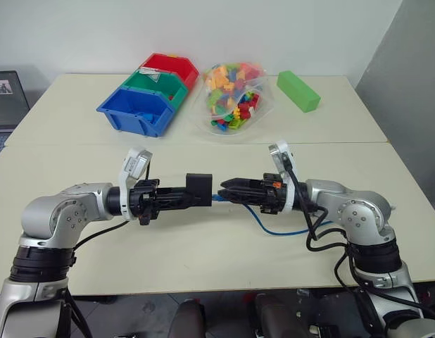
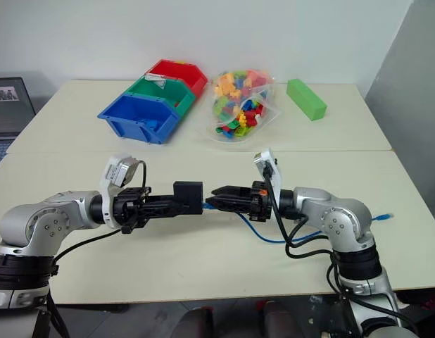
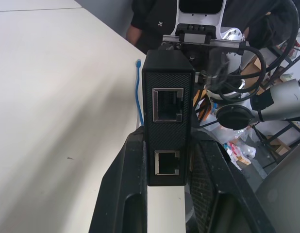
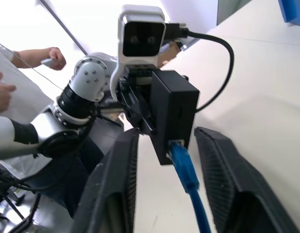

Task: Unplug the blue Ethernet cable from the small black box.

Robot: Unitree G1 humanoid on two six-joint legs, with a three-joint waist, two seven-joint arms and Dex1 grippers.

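Above the tabletop (image 1: 203,246), the left claw (image 1: 193,193) grips the small black box (image 1: 199,189) while the right claw (image 1: 224,189), fingers parted, straddles the blue Ethernet cable (image 4: 185,170), whose plug sits in the box's port.

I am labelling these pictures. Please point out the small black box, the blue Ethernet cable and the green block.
small black box (image 1: 199,187): left eye view, side face.
blue Ethernet cable (image 4: 185,167): right wrist view, plug end.
green block (image 1: 298,91): left eye view, top face.
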